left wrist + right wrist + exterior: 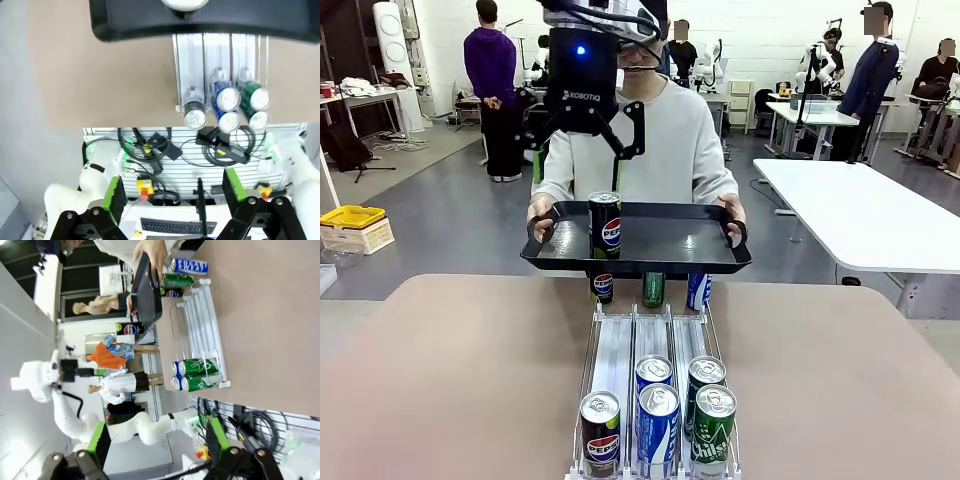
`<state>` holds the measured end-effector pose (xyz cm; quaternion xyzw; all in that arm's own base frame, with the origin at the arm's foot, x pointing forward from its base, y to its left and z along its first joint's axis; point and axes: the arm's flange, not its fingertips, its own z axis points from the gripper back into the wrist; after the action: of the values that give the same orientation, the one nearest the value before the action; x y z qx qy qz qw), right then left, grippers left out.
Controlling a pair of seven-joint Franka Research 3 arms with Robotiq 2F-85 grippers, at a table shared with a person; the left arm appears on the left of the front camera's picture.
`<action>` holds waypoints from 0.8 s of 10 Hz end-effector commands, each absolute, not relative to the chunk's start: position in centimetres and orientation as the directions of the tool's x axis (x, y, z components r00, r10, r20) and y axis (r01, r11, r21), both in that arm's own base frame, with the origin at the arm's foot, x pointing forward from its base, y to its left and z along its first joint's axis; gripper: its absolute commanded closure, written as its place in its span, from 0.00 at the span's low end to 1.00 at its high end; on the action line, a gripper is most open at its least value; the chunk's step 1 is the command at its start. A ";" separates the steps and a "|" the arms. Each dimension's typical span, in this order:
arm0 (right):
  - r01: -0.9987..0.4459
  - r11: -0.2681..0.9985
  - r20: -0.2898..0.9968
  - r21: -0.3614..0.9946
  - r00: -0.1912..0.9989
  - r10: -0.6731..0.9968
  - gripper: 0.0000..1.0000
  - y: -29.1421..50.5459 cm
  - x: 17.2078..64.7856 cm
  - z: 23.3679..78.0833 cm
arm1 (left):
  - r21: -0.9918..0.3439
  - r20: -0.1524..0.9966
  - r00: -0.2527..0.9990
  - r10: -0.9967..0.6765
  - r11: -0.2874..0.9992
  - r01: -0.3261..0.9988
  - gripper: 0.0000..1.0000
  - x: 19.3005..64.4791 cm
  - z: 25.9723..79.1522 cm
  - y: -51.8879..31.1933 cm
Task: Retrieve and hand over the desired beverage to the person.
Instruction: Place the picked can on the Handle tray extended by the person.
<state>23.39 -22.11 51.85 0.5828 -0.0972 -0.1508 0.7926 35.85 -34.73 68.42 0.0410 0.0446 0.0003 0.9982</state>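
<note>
The person [665, 140] in a light grey top stands at the far side and holds a black tray [670, 245] with both hands. A black Pepsi can [605, 225] stands upright on the tray's left part. My left gripper [585, 150] hangs open higher up and nearer to me than that can, apart from it. The left wrist view looks down past the open left gripper [174, 192] at the tray [240, 22] and the can's top [182, 3]. In the right wrist view my right gripper [156, 437] is open and holds nothing, far from the tray [145, 290] and the can [130, 329].
A clear three-lane can rack [620, 345] runs down the table's middle. Near me it holds a black Pepsi can [601, 425], two blue cans [657, 420] and two green cans [713, 425]. More cans [653, 290] stand at its far end under the tray.
</note>
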 end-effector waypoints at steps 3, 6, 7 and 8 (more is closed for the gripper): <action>0.105 0.257 -0.008 0.961 0.936 -0.351 0.00 -22.1 23.5 51.9 | 0.017 -0.037 0.984 -0.174 0.984 0.175 0.00 27.1 61.2 -28.7; 0.105 0.257 -0.008 0.961 0.936 -0.351 0.00 -22.1 23.5 51.9 | 0.025 -0.128 0.986 -0.111 0.993 0.115 0.00 29.0 59.1 -27.6; 0.105 0.257 -0.008 0.961 0.936 -0.351 0.00 -22.1 23.5 51.9 | 0.048 -0.059 0.986 -0.155 0.986 0.157 0.00 26.5 60.4 -29.2; 0.105 0.257 -0.008 0.961 0.936 -0.351 0.00 -22.1 23.5 51.9 | 0.048 -0.059 0.986 -0.155 0.986 0.157 0.00 26.5 60.4 -29.2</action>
<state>23.39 -22.11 51.85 0.5827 -0.0973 -0.1508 0.7926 27.17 -28.55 59.48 0.0288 0.0358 -0.0698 0.9965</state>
